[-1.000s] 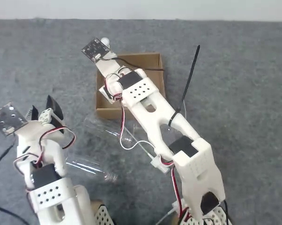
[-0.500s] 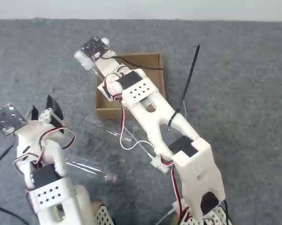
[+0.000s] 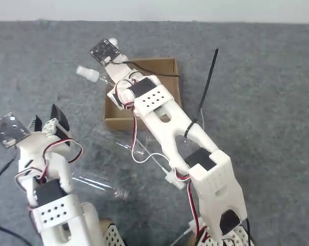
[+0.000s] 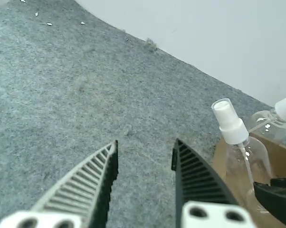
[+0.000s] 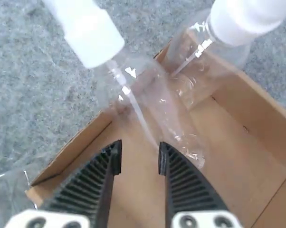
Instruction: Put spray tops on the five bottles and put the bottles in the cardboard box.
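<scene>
High view: four bottles, one cardboard box (image 3: 167, 64), two grippers.
Left and in front of the box, the left gripper (image 4: 145, 145) hangs spread and holds nothing, with grey worktop (image 4: 62, 85) running ahead to a white wall. One clear uncapped bottle (image 3: 111, 139) lies just before the box's front wall, and another uncapped bottle (image 3: 100, 183) lies farther front. A white-topped bottle (image 5: 147, 95) leans out over the box's left rim, and a second topped bottle (image 5: 200, 61) sits in the far corner. The right gripper (image 5: 137, 145) is over the box floor, slightly parted and holding nothing.

Grey felt mat (image 3: 277, 77) underneath, pale wall (image 4: 204, 38) behind; small white flecks (image 4: 49, 23) on the mat
</scene>
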`<control>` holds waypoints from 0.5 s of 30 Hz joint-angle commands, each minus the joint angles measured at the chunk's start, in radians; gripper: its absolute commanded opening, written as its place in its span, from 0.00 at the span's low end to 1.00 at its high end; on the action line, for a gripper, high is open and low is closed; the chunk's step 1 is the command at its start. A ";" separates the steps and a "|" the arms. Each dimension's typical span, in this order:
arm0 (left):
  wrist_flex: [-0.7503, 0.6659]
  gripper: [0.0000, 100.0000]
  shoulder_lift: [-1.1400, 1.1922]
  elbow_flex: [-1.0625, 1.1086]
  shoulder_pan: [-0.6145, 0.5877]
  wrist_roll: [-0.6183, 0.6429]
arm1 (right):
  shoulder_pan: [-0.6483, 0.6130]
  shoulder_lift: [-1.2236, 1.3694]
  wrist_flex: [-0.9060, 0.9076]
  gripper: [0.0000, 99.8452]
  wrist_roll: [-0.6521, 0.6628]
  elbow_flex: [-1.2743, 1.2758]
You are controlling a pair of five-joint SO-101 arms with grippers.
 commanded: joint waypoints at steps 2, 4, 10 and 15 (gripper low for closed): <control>-0.032 0.18 -0.014 -0.016 -0.003 0.005 | -0.010 -0.018 -0.016 0.07 0.003 -0.028; -0.032 0.18 -0.014 -0.016 -0.003 0.005 | -0.012 -0.016 -0.015 0.09 0.048 -0.028; -0.032 0.18 -0.014 -0.016 -0.003 0.005 | -0.012 -0.008 -0.015 0.23 0.094 -0.028; -0.044 0.18 -0.014 -0.015 -0.003 0.005 | -0.012 -0.008 -0.022 0.24 0.094 -0.028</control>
